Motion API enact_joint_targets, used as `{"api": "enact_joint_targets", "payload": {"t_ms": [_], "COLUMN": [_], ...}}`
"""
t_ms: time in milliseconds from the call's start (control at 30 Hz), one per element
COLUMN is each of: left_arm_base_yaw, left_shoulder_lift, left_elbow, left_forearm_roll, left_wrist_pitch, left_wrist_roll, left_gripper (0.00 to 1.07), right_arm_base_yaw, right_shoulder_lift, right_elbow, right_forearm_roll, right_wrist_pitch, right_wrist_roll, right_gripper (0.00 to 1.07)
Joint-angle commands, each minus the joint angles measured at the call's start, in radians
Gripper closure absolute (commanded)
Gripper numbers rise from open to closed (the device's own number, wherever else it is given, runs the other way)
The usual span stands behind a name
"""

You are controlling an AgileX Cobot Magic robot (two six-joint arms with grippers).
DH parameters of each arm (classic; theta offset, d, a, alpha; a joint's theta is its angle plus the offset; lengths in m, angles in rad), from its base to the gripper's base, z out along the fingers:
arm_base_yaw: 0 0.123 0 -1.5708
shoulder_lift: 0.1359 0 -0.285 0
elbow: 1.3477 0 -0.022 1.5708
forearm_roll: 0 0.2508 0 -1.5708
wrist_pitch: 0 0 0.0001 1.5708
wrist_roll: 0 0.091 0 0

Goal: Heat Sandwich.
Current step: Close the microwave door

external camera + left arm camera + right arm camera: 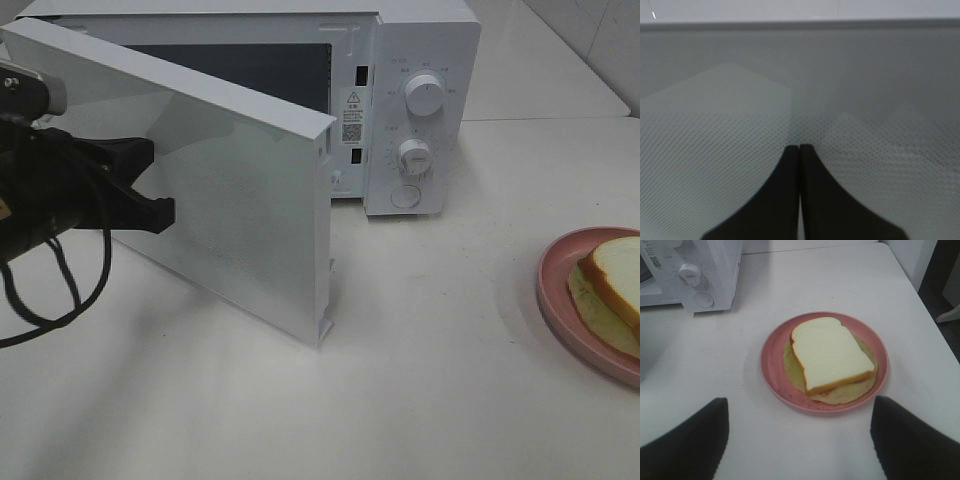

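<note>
The sandwich (830, 352) lies on a round pink plate (771, 375) on the white table, with white bread on top and a pale yellow layer under it. In the high view the sandwich (612, 280) and plate (548, 290) sit at the right edge. My right gripper (800, 440) hovers open just short of the plate and holds nothing. The white microwave (420, 100) stands at the back with its door (250, 220) partly open. My left gripper (165, 212) is shut, its tips (799, 147) against the door's meshed window.
The microwave's control panel with two knobs (425, 95) faces forward. The open door juts out over the table's left middle, its lower corner (325, 335) near the centre. A cable (60, 290) loops under my left arm. The table's right edge (920, 295) is close to the plate.
</note>
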Motion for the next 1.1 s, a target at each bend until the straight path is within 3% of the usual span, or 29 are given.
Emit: {"api": "enact_joint_targets", "payload": {"t_ms": [33,133,433,500,633,1100], "left_arm_base_yaw": [-0.031,-0.075,-0.143,-0.155,-0.165,-0.165], "left_shoulder_lift": [0.022,0.075,0.168,0.197,0.237,0.345], "left_elbow": [-0.038,-0.099,-0.232,-0.277,-0.34,-0.496], "left_forearm_roll": [-0.076,-0.159,-0.284,-0.311,-0.337,-0.368], "left_wrist_pitch": [-0.021,-0.02,-0.014,-0.013,-0.011,-0.007], "left_wrist_roll": [0.023,0.055,0.063,0.091,0.127,0.131], "left_gripper": [1.07,1.07,1.07,1.07,1.07,1.07], "right_arm_base_yaw": [-0.009,-0.009,-0.009,-0.009,-0.009,-0.009], "right_shoulder_lift": [-0.029,-0.029,-0.029,-0.029,-0.029,-0.029], "right_elbow": [0.002,0.002,0.002,0.002,0.002,0.002], "right_forearm_roll": [0.0,0.0,0.0,0.0,0.0,0.0], "right_wrist_pitch": [-0.009,-0.009,-0.009,-0.009,-0.009,-0.009], "right_wrist_roll": [-0.006,-0.006,-0.006,-0.006,-0.006,-0.006], "right_gripper": [0.32,0.32,0.32,0.32,0.32,0.32]}}
